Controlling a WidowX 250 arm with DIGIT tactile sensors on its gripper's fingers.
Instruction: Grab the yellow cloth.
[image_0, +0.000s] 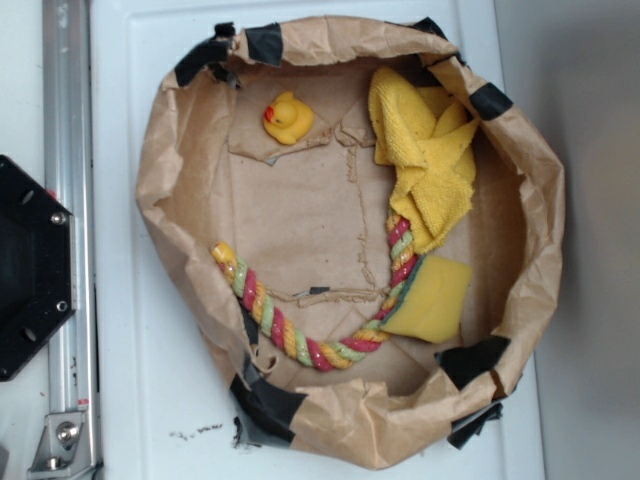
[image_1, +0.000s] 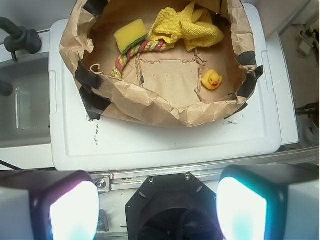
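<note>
Overhead, in the exterior view, a crumpled brown paper basin (image_0: 160, 170), its rolled rim patched with black tape, sat on a smooth white lid (image_0: 130, 400). Inside lay four things. The yellow cloth (image_0: 425, 160), one nubbly terry towel in soft folds, was heaped at about two o'clock against the paper wall. One twisted rope (image_0: 300, 345) of red, yellow and green strands curved from eight o'clock round through six and up to the cloth's lower edge, where it touched or slipped under it. One smooth yellow sponge (image_0: 432, 298), a rectangular block, rested at four o'clock just beside the rope. One small glossy rubber duck (image_0: 288, 118) sat alone at eleven o'clock, well apart from the cloth. No claw appeared in this view.

In the wrist view, the gripper (image_1: 150, 210) showed two blurred, pale glowing fingers (image_1: 70, 212) at the bottom corners, spread wide apart, holding and touching nothing. The basin stood far off at twelve o'clock, with the cloth at its one o'clock, the sponge and rope at eleven, and the duck at four.
</note>
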